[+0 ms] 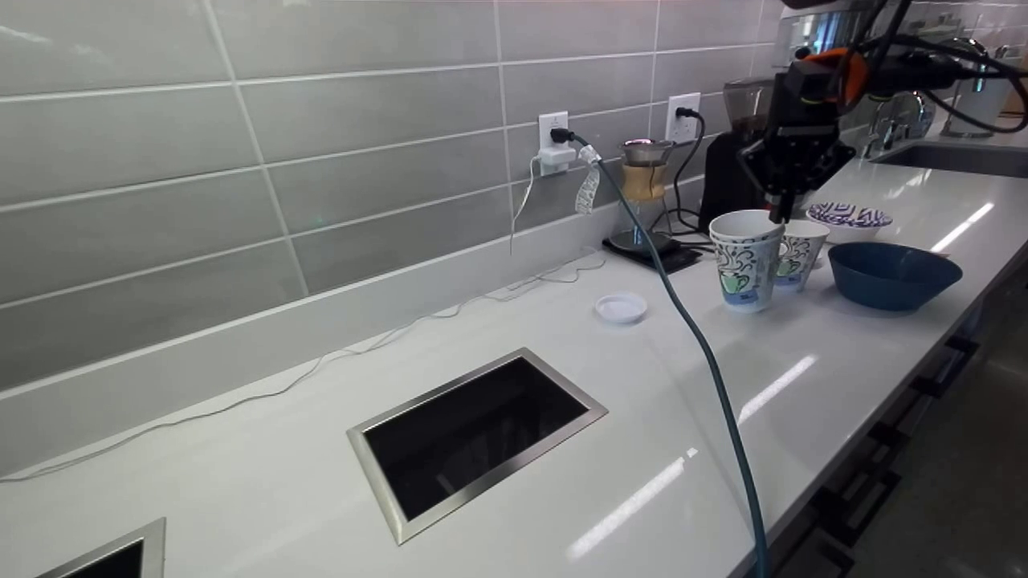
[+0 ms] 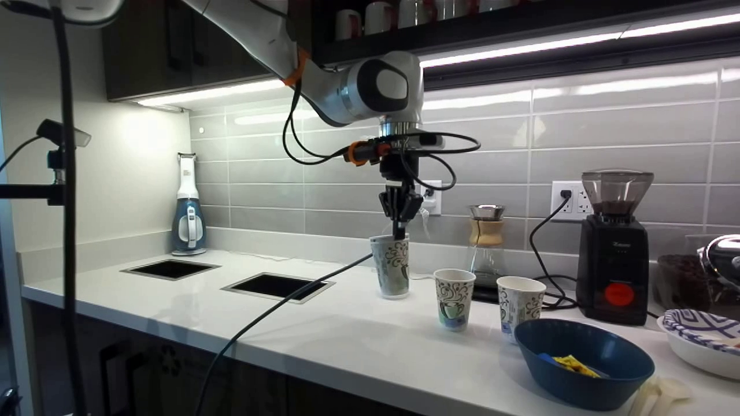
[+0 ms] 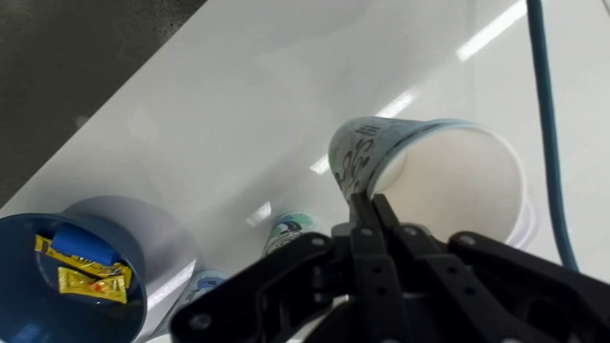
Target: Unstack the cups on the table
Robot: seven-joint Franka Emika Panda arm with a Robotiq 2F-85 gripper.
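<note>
"And the gripper (image 3: 371, 197)?"
"Pinching the stack of cups (image 2: 390, 267) at the lip, with two rims visible; one rim or both, impossible to tell."
"Where on the table (image 2: 358, 329)?"
"Between back edge and front edge."
"Any others?"
"Yes, two single cups (image 2: 455, 300), standing apart, toward the dark blue bowl (image 1: 887, 277) near the front edge."

A strip light (image 2: 214, 93) under the cabinet (image 2: 144, 52) glows white; glare streaks the worktop (image 1: 642, 433), the bowl (image 3: 38, 309) casts soft shadow, and the floor (image 3: 71, 85) is dim.
</note>
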